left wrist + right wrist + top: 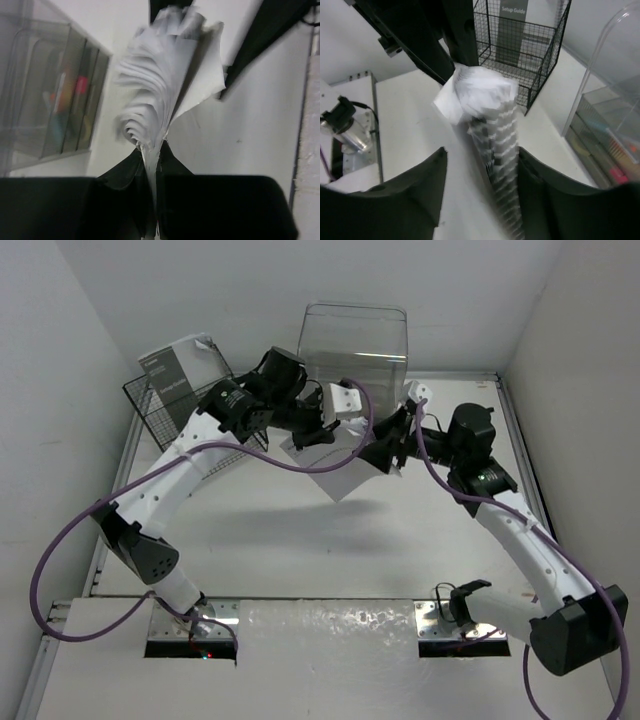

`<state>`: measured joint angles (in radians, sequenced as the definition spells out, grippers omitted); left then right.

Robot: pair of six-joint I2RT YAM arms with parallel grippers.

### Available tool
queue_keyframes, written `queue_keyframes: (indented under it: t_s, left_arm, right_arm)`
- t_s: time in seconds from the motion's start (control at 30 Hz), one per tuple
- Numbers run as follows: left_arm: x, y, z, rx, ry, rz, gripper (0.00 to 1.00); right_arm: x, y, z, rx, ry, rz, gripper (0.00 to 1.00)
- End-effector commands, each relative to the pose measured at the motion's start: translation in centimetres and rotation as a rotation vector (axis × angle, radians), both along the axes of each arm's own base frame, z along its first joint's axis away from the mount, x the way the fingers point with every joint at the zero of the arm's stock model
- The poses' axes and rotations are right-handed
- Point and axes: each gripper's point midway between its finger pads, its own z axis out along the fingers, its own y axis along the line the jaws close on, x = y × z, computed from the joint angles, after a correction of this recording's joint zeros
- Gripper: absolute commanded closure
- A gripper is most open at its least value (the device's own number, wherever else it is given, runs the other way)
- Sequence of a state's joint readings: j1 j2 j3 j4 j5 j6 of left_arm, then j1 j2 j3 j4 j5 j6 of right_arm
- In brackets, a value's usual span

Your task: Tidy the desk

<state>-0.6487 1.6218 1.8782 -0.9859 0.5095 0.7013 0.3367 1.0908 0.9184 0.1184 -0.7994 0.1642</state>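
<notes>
Pinching fanned papers (pixel 165 90) tight in left jaws over the flat desk (pixel 300 540), holding right jaws part-open around them.

Left arm (pixel 165 480): white shells, black joints
Right arm (pixel 525 545): white shells, black joints
Cables (pixel 45 570): purple, thick
Left gripper (pixel 149 170): black fingers
Right gripper (pixel 482 195): black fingers

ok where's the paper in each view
top external: paper just above centre
left wrist: paper fanned up the middle from the bottom edge
right wrist: paper at centre, running to the bottom edge
shared landmark: clear bin top centre; far left; far right
</notes>
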Motion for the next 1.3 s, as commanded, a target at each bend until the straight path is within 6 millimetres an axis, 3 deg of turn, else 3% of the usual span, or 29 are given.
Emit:
queue_keyframes:
  t_s: [0.0,0.17,0.23,0.27,0.33,0.37,0.4,0.53,0.63,0.67,0.77,0.83,0.93,1.1,1.27]
  left_arm:
    - [1.9,2.4,5.5,-0.022,-0.21,0.14,1.0]
    - [2.7,7.1,8.7,0.073,-0.345,0.295,1.0]
    - [3.1,9.3,8.6,0.121,-0.332,0.348,1.0]
    - [3.3,10.2,9.7,0.113,-0.346,0.368,1.0]
    - [4.6,13.6,9.6,0.145,-0.321,0.44,1.0]
    - [5.0,14.9,10.8,0.142,-0.342,0.468,1.0]
    - [5.6,17.3,10.4,0.182,-0.331,0.513,1.0]
    - [7.0,21.2,10.9,0.259,-0.357,0.571,1.0]
    - [8.8,25.1,11.6,0.309,-0.407,0.653,1.0]
    - [9.2,27.3,12.2,0.317,-0.422,0.703,1.0]
    - [10.5,29.8,12.2,0.328,-0.438,0.699,1.0]
    - [10.8,30.0,12.0,0.325,-0.456,0.645,1.0]
    - [11.3,30.2,10.3,0.346,-0.438,0.581,1.0]
    - [13.6,33.9,9.9,0.374,-0.491,0.585,1.0]
    - [13.4,32.4,9.1,0.335,-0.485,0.459,1.0]
  right_arm:
    - [0.5,0.5,0.9,-0.01,-0.026,0.004,0.43]
    - [2.4,-0.9,-1.1,-0.078,0.01,-0.131,0.01]
    - [2.9,-1.4,-1.4,-0.094,0.008,-0.168,0.01]
    - [3.0,-1.7,-2.4,-0.118,0.045,-0.19,0.01]
    - [3.1,-1.8,-2.9,-0.127,0.067,-0.199,0.01]
    - [3.1,-1.8,-3.3,-0.131,0.079,-0.198,0.01]
    - [3.0,-1.8,-3.6,-0.132,0.089,-0.197,0.01]
    - [3.0,-1.9,-4.3,-0.142,0.096,-0.203,0.01]
    - [3.0,-1.9,-4.7,-0.146,0.096,-0.202,0.01]
    - [3.0,-2.0,-5.0,-0.148,0.097,-0.202,0.01]
    - [3.0,-2.0,-5.8,-0.161,0.099,-0.198,0.01]
    - [3.2,-1.9,-6.4,-0.172,0.109,-0.196,0.01]
    - [3.3,-1.8,-7.1,-0.183,0.131,-0.19,0.01]
    - [2.9,-1.8,-8.3,-0.198,0.153,-0.176,0.01]
    - [3.0,-1.8,-8.9,-0.2,0.165,-0.177,0.01]
